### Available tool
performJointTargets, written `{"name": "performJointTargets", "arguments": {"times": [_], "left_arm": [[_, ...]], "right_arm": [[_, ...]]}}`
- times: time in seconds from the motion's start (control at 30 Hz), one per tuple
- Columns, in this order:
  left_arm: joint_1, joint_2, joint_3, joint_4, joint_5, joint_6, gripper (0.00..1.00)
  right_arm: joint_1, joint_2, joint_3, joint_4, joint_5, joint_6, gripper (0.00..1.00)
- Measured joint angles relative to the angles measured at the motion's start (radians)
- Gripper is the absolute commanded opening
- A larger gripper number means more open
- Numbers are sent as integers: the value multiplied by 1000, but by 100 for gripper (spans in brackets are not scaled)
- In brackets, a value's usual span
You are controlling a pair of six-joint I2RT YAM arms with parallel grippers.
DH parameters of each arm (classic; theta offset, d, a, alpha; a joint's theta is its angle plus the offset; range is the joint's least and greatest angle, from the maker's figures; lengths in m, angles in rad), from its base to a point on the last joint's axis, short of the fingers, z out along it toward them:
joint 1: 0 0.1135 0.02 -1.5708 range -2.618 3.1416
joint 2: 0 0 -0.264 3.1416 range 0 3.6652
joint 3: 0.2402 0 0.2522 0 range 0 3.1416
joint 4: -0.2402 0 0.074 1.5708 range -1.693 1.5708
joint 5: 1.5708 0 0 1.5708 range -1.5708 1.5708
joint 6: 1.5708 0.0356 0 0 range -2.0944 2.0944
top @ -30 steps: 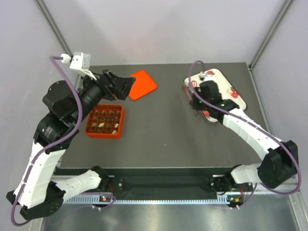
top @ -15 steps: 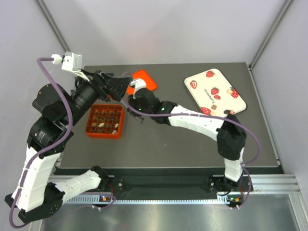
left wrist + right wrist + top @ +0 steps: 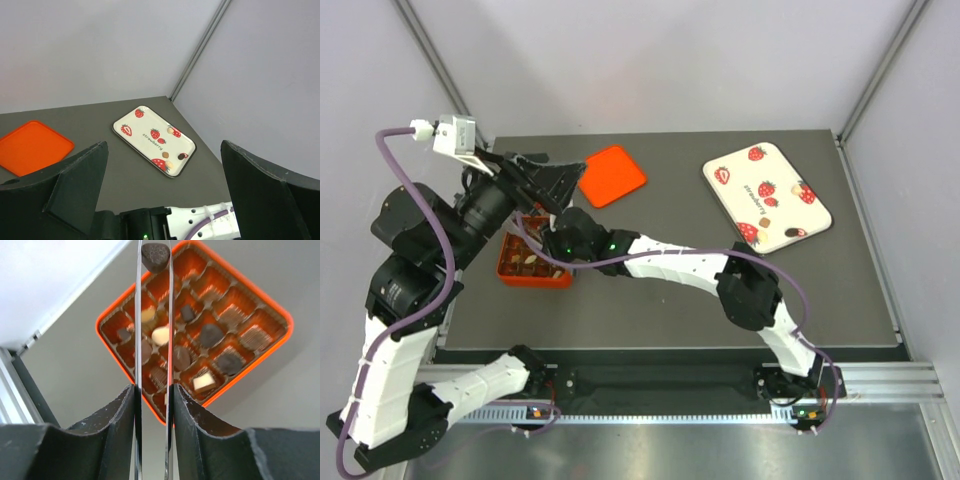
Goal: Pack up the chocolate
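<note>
Plainly, the left gripper [image 3: 555, 183] hung wide open by the box [image 3: 510, 272]. The right gripper [image 3: 542, 243] pinched a dark chocolate [image 3: 154, 256] over it. Released off-centre, it might land on a filled cell or divider. More chocolates [image 3: 769, 188] lay on the tray [image 3: 722, 166], far right.

From above, much of the orange box [image 3: 532, 281] is hidden; chocolates [image 3: 772, 202] on the tray [image 3: 790, 175] are perhaps four specks.

Top camera overlooks the whole bench [image 3: 670, 200]. Right wrist looks closely down at the box [image 3: 105, 325], left wrist toward the far-right tray [image 3: 142, 125].
</note>
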Motion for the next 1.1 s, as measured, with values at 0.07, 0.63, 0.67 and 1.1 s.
{"name": "performJointTargets", "arguments": {"times": [0.07, 0.63, 0.67, 1.1], "left_arm": [[0, 0, 0, 0, 0, 0, 99], [0, -6, -2, 0, -1, 0, 99], [0, -6, -2, 0, -1, 0, 99], [0, -6, -2, 0, -3, -2, 99]], "right_arm": [[5, 23, 2, 5, -8, 0, 32], [15, 54, 2, -2, -16, -3, 40], [15, 54, 2, -2, -15, -4, 40], [15, 53, 0, 4, 68, -76, 40]]}}
